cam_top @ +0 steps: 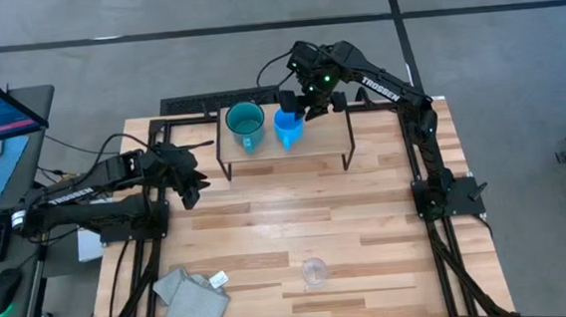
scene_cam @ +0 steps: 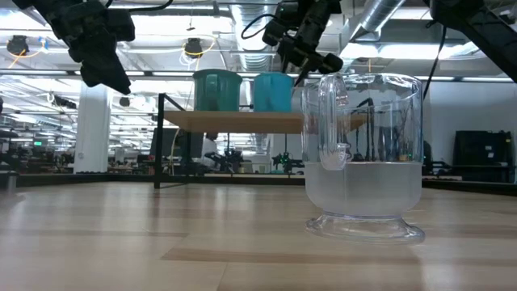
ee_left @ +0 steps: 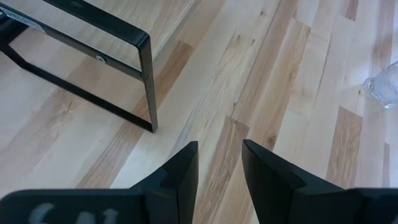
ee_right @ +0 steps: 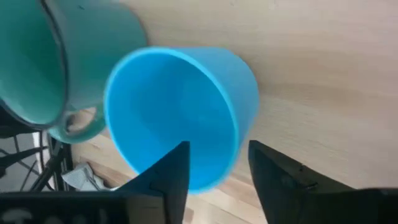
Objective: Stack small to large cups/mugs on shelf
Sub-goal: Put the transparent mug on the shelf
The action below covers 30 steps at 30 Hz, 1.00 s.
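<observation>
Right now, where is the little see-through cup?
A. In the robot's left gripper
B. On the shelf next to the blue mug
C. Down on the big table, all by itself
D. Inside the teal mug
C: the clear cup stands alone on the table, far from the shelf where the teal mug and blue mug sit.
</observation>
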Motion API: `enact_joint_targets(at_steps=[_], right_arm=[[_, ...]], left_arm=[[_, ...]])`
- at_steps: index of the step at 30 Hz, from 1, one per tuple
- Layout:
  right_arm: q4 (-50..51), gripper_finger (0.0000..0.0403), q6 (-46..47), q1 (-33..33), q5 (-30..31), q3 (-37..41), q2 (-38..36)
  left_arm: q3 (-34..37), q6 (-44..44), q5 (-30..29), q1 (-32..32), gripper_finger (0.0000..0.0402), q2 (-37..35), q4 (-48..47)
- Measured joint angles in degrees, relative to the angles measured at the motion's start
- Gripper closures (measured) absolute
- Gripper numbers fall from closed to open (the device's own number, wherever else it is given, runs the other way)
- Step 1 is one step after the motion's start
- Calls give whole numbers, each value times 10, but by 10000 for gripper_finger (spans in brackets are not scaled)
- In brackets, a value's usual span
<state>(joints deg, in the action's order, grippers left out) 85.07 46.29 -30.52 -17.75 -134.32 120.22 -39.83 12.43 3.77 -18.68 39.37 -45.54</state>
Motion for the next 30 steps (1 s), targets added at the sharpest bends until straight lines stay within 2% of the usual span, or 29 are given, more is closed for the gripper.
enact_joint_targets(at_steps=[6, 10, 15, 22, 30], right_arm=[[-22, 205, 2, 0, 1, 0, 0], [-44, 213, -2, 0, 16, 0, 0], [-52, 224, -2, -6, -4, 0, 0], [-41, 235, -6, -10, 1, 0, 0], [-88, 247, -66, -44, 3, -5, -30]], left_arm=[[0, 0, 0, 0, 288, 0, 0], [0, 0, 0, 0, 288, 0, 0], [0, 0, 0, 0, 288, 0, 0], [0, 1, 1, 0, 288, 0, -2], [0, -2, 0, 0, 288, 0, -3]])
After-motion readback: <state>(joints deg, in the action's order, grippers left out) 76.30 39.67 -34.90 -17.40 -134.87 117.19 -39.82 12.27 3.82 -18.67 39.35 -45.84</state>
